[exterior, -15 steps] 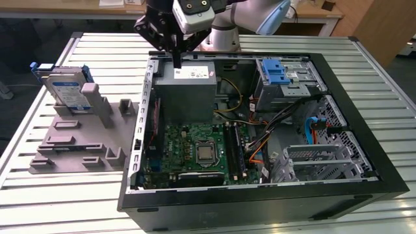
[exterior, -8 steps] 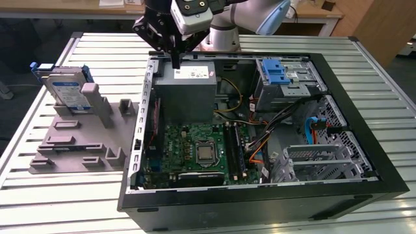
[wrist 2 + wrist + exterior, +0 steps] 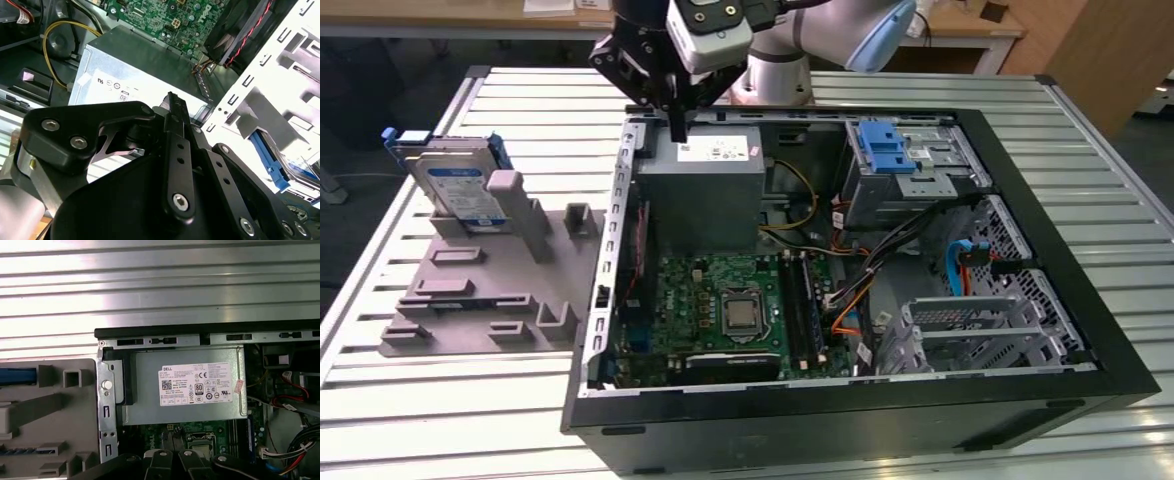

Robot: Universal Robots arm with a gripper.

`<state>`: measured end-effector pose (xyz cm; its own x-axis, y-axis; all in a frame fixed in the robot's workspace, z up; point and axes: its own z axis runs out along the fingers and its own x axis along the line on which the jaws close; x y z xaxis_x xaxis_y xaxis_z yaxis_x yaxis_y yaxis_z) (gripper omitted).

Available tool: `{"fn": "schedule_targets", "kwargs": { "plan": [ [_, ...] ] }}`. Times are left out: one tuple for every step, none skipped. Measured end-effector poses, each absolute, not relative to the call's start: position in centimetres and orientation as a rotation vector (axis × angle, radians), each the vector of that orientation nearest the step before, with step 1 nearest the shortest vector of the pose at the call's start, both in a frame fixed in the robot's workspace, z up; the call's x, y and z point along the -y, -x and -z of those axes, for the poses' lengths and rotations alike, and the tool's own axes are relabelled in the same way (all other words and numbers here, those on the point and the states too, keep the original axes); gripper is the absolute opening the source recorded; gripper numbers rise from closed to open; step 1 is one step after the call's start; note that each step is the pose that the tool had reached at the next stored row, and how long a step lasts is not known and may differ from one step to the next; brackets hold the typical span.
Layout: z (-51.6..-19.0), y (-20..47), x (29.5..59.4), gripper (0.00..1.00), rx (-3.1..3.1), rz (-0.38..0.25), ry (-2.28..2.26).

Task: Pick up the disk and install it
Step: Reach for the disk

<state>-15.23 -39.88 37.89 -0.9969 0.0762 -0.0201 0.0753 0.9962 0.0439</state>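
Exterior view. The ribbed metal tabletop (image 3: 414, 400) carries an open black case (image 3: 1067, 330) and, on the exterior view's left of it, a grey fixture (image 3: 480, 290). The disk (image 3: 454, 185) stands on edge in the fixture's far slot, with blue carrier showing at its top and its label towards the camera. It is well apart from the tool (image 3: 678, 128). The tool hangs over the far left corner of the case with its fingers pressed together and nothing between them. Its tips are near the far edge of the power supply (image 3: 700, 185). The motherboard (image 3: 720, 310) lies on the near side of the power supply. A blue latch (image 3: 887, 150) sits on the bay at the far right, and a metal cage (image 3: 961, 330) stands at the near right.

Second wrist view. The tool's black links are in the foreground, and the fingers (image 3: 172, 115) meet as one bar. Beyond them are the power supply, the motherboard, a fan (image 3: 240, 30) with red wire and a yellow cable (image 3: 47, 47). A blue strip (image 3: 270, 160) shows among pale walls; I cannot tell whether it is the disk's carrier.

First wrist view. From above, the power supply's white sticker (image 3: 195, 385) lies just inside the case rim. The tabletop ribs lie beyond the rim, and the fixture sits beside the case. A blue edge (image 3: 17, 376) sits in one fixture slot.
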Motion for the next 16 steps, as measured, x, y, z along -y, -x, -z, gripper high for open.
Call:
{"fn": "schedule_targets", "kwargs": {
  "plan": [
    [-37.87,15.26,39.88,0.11,-3.117,-0.067,-0.118],
    [-37.85,15.29,39.88,0.11,-3.117,-0.067,-0.118],
    [-37.84,15.31,39.88,0.11,-3.117,-0.067,-0.118],
    [-37.82,15.35,39.88,0.11,-3.117,-0.067,-0.118],
    [-37.81,15.38,39.88,0.11,-3.117,-0.067,-0.118],
    [-37.79,15.40,39.88,0.11,-3.117,-0.067,-0.118],
    [-37.77,15.43,39.88,0.11,-3.117,-0.067,-0.118],
    [-37.75,15.45,39.88,0.11,-3.117,-0.067,-0.118],
    [-37.74,15.47,39.88,0.11,-3.117,-0.068,-0.118],
    [-37.72,15.49,39.88,0.11,-3.118,-0.067,-0.118],
    [-37.70,15.52,39.88,0.11,-3.118,-0.067,-0.118],
    [-37.69,15.55,39.88,0.11,-3.118,-0.067,-0.118],
    [-37.68,15.57,39.88,0.11,-3.118,-0.067,-0.118],
    [-37.66,15.59,39.88,0.11,-3.118,-0.067,-0.118],
    [-37.65,15.61,39.88,0.11,-3.118,-0.067,-0.118],
    [-37.63,15.63,39.88,0.11,-3.118,-0.067,-0.118]
  ]
}}
